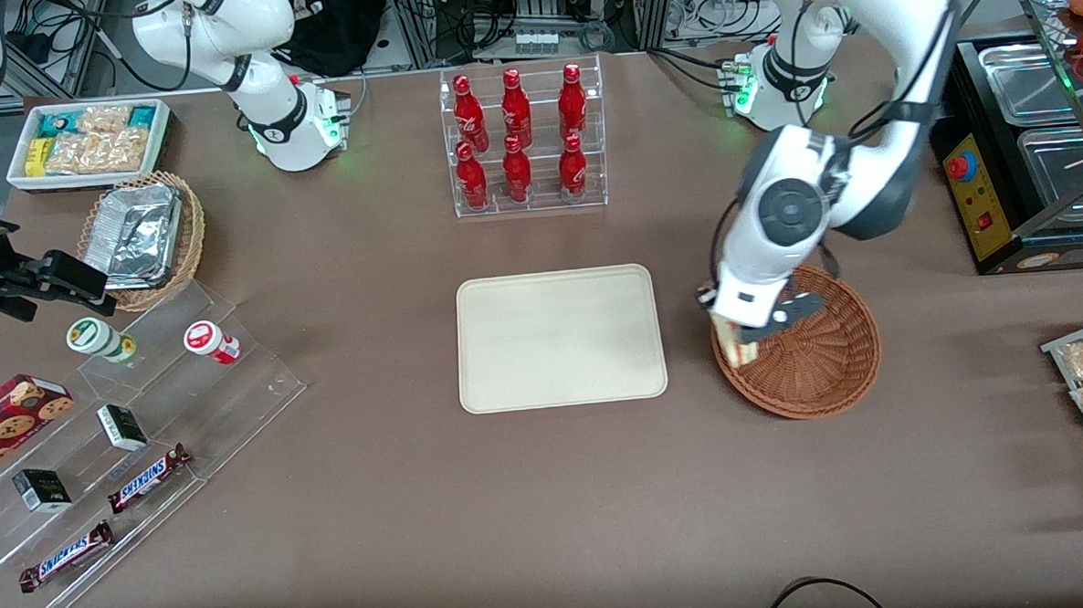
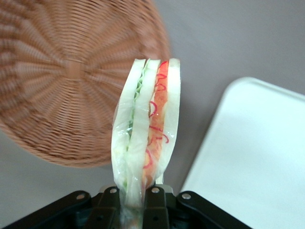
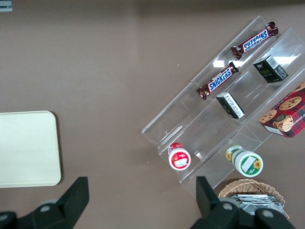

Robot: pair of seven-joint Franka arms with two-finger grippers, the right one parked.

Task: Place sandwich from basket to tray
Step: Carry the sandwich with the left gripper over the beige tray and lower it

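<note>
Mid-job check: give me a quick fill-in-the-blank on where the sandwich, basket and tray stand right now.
1. The gripper is shut on the ____.
2. The sandwich hangs over the rim of the ____, on its tray side.
3. The tray holds ____ so far.
4. The rack farther from the camera than the tray holds six red ____.

Missing words: sandwich; basket; nothing; bottles
</note>
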